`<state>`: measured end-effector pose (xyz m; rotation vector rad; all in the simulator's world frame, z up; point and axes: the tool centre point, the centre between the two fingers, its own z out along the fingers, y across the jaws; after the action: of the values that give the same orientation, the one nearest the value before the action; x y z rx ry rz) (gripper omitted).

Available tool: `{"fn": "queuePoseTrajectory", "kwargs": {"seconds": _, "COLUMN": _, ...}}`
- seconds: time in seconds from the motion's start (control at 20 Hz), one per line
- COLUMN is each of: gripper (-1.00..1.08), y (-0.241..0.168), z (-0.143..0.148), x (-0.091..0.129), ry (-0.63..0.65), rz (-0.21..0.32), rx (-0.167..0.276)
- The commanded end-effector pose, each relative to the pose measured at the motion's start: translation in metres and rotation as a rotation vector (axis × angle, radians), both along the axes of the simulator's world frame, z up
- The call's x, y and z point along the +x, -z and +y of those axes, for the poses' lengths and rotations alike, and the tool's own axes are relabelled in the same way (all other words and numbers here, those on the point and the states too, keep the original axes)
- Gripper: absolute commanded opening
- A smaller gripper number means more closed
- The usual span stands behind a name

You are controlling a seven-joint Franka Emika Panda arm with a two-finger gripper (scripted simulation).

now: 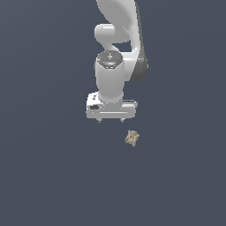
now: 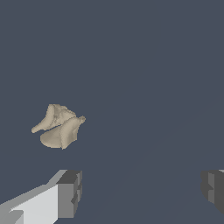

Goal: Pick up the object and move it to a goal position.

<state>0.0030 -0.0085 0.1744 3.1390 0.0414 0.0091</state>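
Item: object (image 1: 132, 137) (image 2: 59, 127), a tan-beige knobbly lump, lying on the dark grey desk (image 1: 48, 176), toward the exterior view's right of the end effector and apart from it.

Item: end effector (image 1: 111, 120) (image 2: 140, 190), white, pointing downward, fingers (image 2: 70, 192) standing wide apart, released and grasping nothing. The object is sitting outside the gap, beyond one finger.

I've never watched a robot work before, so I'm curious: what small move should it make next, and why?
Probably a short sideways shift toward the exterior view's right and nearer the camera. The end effector is open and empty, and the lump lies off to one side of its fingers, not between them. It must be centred over the lump before descending.
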Motion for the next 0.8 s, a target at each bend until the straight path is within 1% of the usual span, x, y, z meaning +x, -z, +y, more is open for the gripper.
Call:
{"fn": "queuePoseTrajectory", "kwargs": {"seconds": 0.0, "gripper": 1.00, "y": 0.000, "z": 0.000, "x": 0.000, "ry": 0.000, "rz": 0.000, "rx": 0.000}}
{"fn": "queuePoseTrajectory", "kwargs": {"seconds": 0.4, "gripper": 1.00, "y": 0.002, "z": 0.010, "x": 0.005, "ry": 0.029, "rz": 0.007, "rx": 0.025}}
{"fn": "queuePoseTrajectory", "kwargs": {"seconds": 0.75, "gripper": 1.00, "y": 0.002, "z": 0.011, "x": 0.005, "ry": 0.032, "rz": 0.007, "rx": 0.025}}
